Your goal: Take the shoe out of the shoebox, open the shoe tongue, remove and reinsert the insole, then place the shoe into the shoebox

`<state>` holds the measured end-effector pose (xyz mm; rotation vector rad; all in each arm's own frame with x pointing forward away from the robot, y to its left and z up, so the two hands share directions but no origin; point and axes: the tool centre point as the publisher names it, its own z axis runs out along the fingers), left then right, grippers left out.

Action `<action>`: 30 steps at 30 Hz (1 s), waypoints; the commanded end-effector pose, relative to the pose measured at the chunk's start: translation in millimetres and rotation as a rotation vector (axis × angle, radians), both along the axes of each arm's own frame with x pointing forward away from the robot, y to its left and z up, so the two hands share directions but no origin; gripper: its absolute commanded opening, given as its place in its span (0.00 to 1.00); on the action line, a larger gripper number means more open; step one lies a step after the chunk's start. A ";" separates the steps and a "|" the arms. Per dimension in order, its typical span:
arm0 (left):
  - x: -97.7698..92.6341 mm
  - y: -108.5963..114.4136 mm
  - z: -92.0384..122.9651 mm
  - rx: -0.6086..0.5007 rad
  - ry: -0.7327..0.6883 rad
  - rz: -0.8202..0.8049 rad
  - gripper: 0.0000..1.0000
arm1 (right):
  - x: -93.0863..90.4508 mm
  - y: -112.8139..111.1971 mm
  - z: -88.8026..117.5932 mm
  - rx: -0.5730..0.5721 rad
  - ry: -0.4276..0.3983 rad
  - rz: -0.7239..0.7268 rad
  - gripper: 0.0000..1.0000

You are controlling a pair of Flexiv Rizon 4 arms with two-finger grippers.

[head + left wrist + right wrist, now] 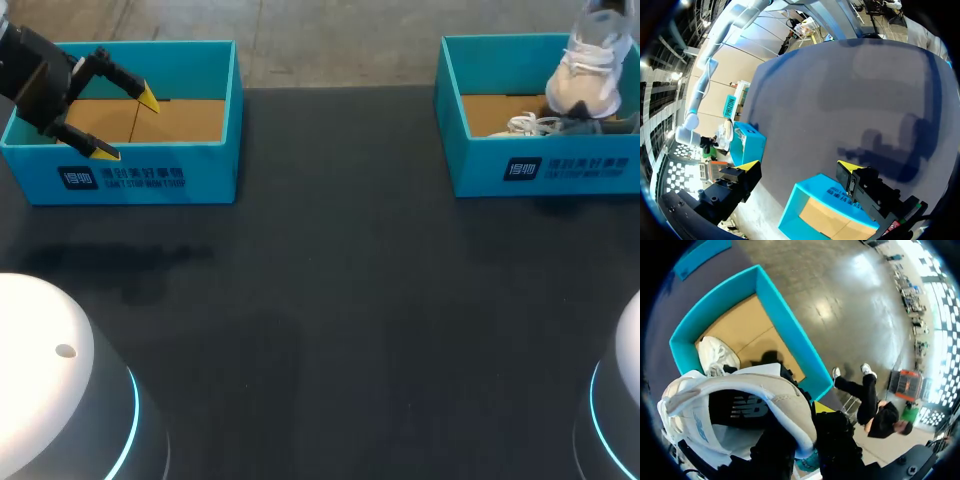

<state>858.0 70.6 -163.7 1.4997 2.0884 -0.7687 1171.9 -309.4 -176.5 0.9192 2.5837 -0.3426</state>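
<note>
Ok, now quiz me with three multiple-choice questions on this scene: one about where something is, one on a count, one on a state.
1. Where is the white shoe?
A. lying flat between the boxes
B. raised over the right shoebox
C. on the floor

2. How many teal shoeboxes are there?
A. one
B. three
C. two

3. The left gripper is:
A. open and empty
B. shut on a shoe
C. shut on an insole

Answers:
1 B, the head view shows it upright above that box's rim.
2 C, the left shoebox and the right one.
3 A, its yellow tips stand apart with nothing between them.
</note>
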 end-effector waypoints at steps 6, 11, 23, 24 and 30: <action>1.0 -0.4 0.1 0.003 0.001 -0.001 1.00 | -2.3 -8.8 -7.2 -0.049 -0.031 -0.589 0.00; 1.0 -0.4 0.1 0.003 0.001 -0.001 1.00 | -5.1 -17.3 -9.2 -0.028 -0.048 -0.787 0.00; 1.0 -0.4 0.1 0.003 0.001 -0.001 1.00 | -2.3 -20.7 -10.7 0.015 -0.066 -0.830 0.00; 1.0 -0.4 0.1 0.003 0.001 -0.001 1.00 | -2.3 -20.7 -10.7 0.015 -0.066 -0.830 0.00; 1.0 -0.4 0.1 0.003 0.001 -0.001 1.00 | -2.3 -20.7 -10.7 0.015 -0.066 -0.830 0.00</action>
